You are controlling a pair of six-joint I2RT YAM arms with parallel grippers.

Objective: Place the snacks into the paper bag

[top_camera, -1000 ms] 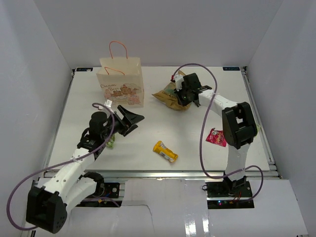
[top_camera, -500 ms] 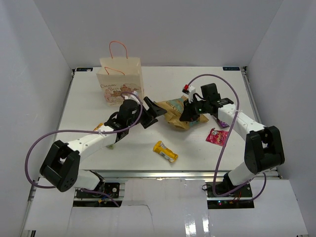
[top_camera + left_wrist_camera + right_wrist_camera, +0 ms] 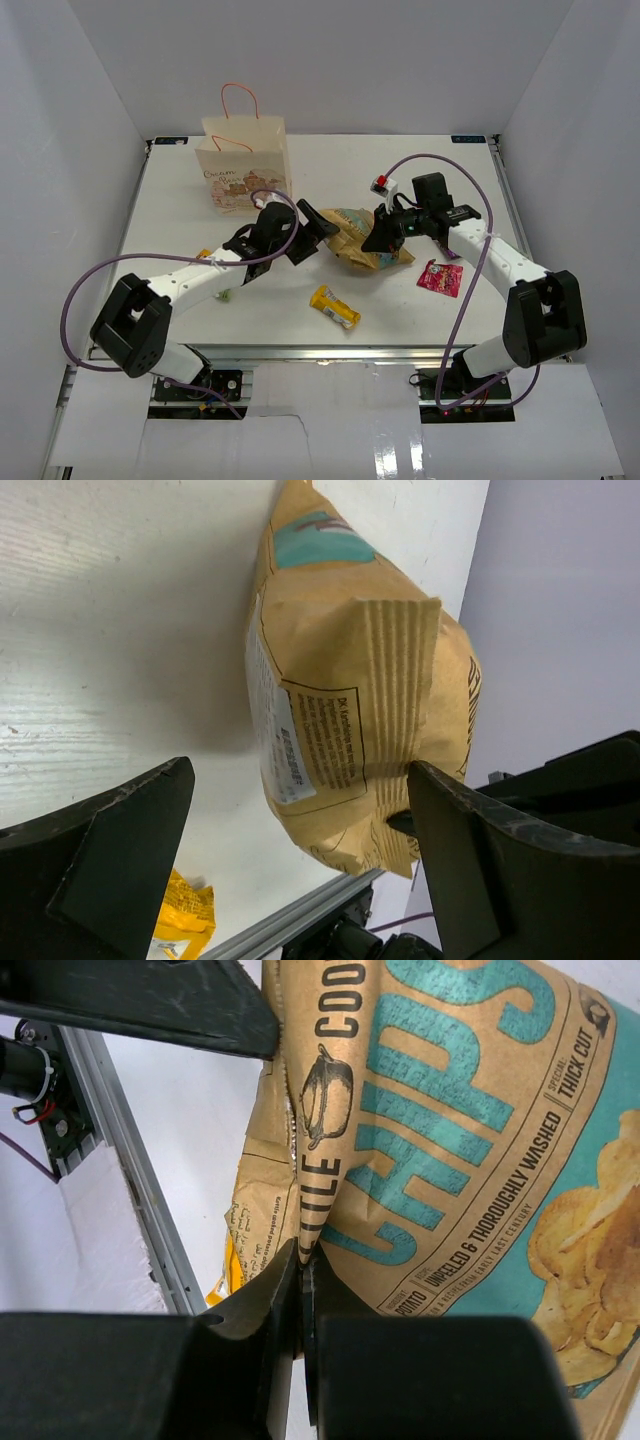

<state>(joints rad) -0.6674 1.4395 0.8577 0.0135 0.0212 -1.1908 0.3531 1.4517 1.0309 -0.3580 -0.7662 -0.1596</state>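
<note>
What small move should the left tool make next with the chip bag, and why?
Probably ease the left tool forward and close it on the crimped end of the chip bag. It is wide open, that end lying just ahead between its fingers, while the right tool is shut on the bag's fold. The paper bag stands on the left arm's side.

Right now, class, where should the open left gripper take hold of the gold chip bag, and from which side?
Probably the flat crimped seal of the chip bag, approached from the left gripper side: it is thin, it faces those open jaws, and the right gripper already pinches a fold on the far side.
</note>
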